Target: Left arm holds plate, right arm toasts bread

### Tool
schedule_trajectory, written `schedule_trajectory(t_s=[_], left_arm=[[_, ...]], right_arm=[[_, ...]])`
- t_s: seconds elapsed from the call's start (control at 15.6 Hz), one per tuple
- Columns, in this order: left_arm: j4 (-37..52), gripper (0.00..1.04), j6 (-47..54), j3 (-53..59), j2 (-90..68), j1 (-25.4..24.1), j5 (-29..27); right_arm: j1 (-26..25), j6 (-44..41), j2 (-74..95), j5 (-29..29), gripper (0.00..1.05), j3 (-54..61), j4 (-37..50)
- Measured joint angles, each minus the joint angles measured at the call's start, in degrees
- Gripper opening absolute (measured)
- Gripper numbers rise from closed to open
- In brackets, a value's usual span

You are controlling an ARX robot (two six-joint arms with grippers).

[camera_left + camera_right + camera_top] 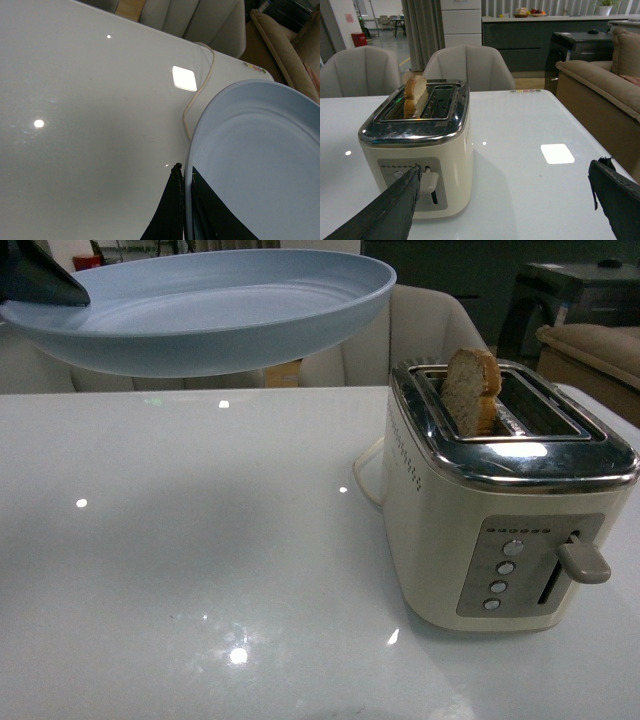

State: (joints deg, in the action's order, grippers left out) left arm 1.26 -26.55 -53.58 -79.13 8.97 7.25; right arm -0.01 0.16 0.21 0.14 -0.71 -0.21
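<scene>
Over on the left, the left arm's black end effector [184, 171] is clamped onto the rim of the round, shallow pale-blue plate [220, 315]. One flat, pointed finger [170, 212] lies under the edge and the other presses on the inside face. The plate hangs in the air above the glossy white desk [200, 540], touching nothing else and carrying nothing.

To the right stands a cream two-slot toaster with a chrome top [440, 530], well apart from the plate. The half slice of light brown bread with a darker crust [470, 390] stands upright in the toaster's left slot, its rounded top poking above the chrome. The right slot beside it is bare. On the near face of the toaster, the beige lever [583, 562] sits near the top of its track, next to a column of round buttons. A pale cord [365, 475] curls on the desk from the toaster's left side.

From the right wrist, the right arm's dark end effector [505, 172] is spread wide with nothing between its fingers. It sits on the lever side of the toaster, clear of it. Beyond the desk are pale upholstered chairs [470, 65] and, off to the right, a tan sofa [600, 80].
</scene>
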Motion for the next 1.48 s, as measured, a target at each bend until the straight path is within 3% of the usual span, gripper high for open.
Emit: schedule_trajectory(t_s=[0.45, 0.51, 0.58, 0.64, 0.71, 1.09, 1.48], left_arm=[[0.0, 0.03, 0.0, 0.0, 0.0, 0.0, 0.0], [1.7, 0.03, 1.5, 0.2, 0.0, 0.6, -2.6], [4.9, 0.03, 6.0, 0.6, 0.0, 1.8, -12.9], [4.4, 0.03, 9.1, 0.3, 0.2, 2.0, -18.4], [4.5, 0.03, 10.3, 0.3, 0.1, 1.2, -20.6], [11.3, 0.03, 6.4, 3.8, -9.6, -8.1, -18.8], [19.4, 0.03, 5.3, 4.2, -28.8, -16.4, -24.7]], right_arm=[[0.0, 0.0, 0.0, 0.0, 0.98, 0.0, 0.0], [0.0, 0.0, 0.0, 0.0, 0.98, 0.0, 0.0], [0.0, 0.0, 0.0, 0.0, 0.98, 0.0, 0.0], [0.0, 0.0, 0.0, 0.0, 0.98, 0.0, 0.0], [0.0, 0.0, 0.0, 0.0, 0.98, 0.0, 0.0], [0.0, 0.0, 0.0, 0.0, 0.98, 0.0, 0.0], [0.0, 0.0, 0.0, 0.0, 0.98, 0.0, 0.0]])
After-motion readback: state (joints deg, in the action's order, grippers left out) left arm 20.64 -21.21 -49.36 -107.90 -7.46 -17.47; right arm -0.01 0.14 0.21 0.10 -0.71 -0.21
